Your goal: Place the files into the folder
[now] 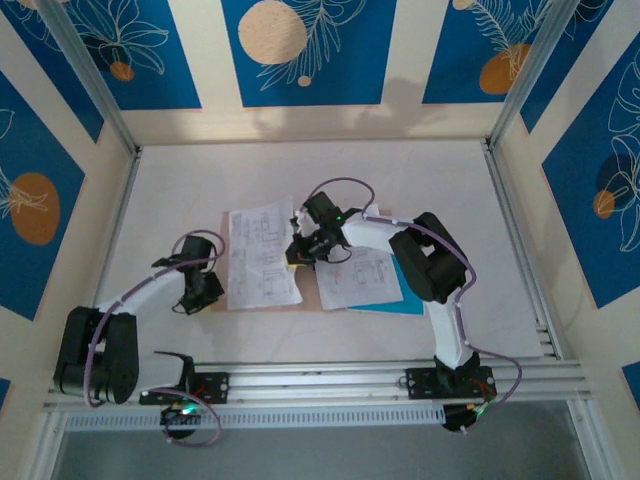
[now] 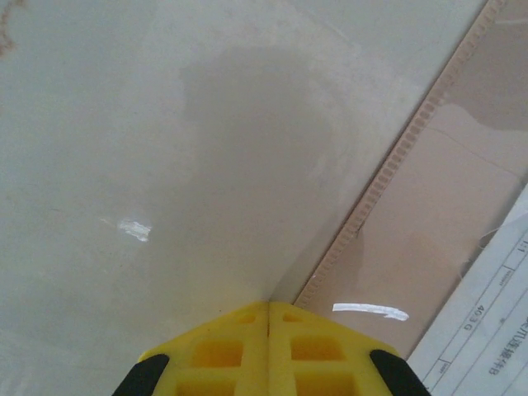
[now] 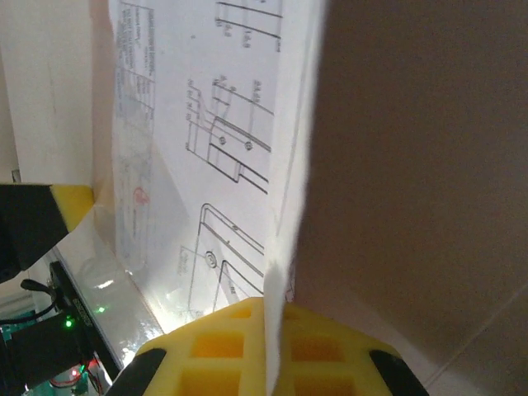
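A white printed sheet (image 1: pixel 262 255) of the files lies left of centre on the pinkish-brown folder (image 1: pixel 266 307), which peeks out along its near edge. My right gripper (image 1: pixel 299 251) is shut on that sheet's right edge; in the right wrist view the white edge (image 3: pixel 285 206) runs between the yellow fingers (image 3: pixel 223 346), with line drawings (image 3: pixel 206 124) on its left and a brown shadowed surface (image 3: pixel 412 165) on its right. A second white sheet (image 1: pixel 358 278) and the blue sheet (image 1: pixel 392 300) lie to the right. My left gripper (image 2: pixel 268 305) is shut and empty just off the folder's left edge (image 2: pixel 388 181).
Metal frame posts (image 1: pixel 120 150) and patterned blue walls (image 1: pixel 300 50) bound the white table (image 1: pixel 400 180). An aluminium rail (image 1: pixel 330 378) carries both arm bases at the near edge. The right arm's elbow (image 1: pixel 430 260) hangs over the right-hand sheets.
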Tool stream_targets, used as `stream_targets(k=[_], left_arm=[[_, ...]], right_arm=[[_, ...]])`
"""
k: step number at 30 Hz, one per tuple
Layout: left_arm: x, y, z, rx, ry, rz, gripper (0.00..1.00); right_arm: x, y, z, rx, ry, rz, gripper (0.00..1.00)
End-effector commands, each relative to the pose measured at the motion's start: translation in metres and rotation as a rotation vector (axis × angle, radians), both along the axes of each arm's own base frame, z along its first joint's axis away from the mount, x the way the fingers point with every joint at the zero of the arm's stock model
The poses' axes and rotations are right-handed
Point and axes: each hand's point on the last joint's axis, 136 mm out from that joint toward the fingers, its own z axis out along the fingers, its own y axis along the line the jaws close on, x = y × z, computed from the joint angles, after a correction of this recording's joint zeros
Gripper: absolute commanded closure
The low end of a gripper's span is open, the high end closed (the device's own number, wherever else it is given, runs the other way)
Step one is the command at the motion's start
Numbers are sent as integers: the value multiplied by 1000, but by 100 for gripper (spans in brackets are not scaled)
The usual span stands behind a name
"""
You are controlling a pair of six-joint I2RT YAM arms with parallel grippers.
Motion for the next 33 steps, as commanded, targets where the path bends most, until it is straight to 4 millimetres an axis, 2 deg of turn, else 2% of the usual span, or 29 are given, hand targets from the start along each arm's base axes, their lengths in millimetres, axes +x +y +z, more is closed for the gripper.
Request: stream_targets(k=[1,5,9,12,15,22,33], left_arm=[[-11,-5,-13,-47,40,17,100],[-12,-5,-14,-50,38,18,100],[-12,-5,-14,-52,37,17,100],[-12,-5,-14,-51,37,16,100],[-11,-6,-14,-53,36,17,100],[-12,-6,-14,-56,40,16,100],[-11,-7,-13,-60,39,15,100]], right_arm=[[7,-11,8,0,-14,-39,100],[8,-13,13,12,-19,-30,100],[-3,2,13,35,-9,42,100],[-13,10,6,9,-9,84,100],[-13,7,-2,-6,1,62,100],[-8,6,-3,-9,0,21,100],[-19,19,-9,11,27,45,100]])
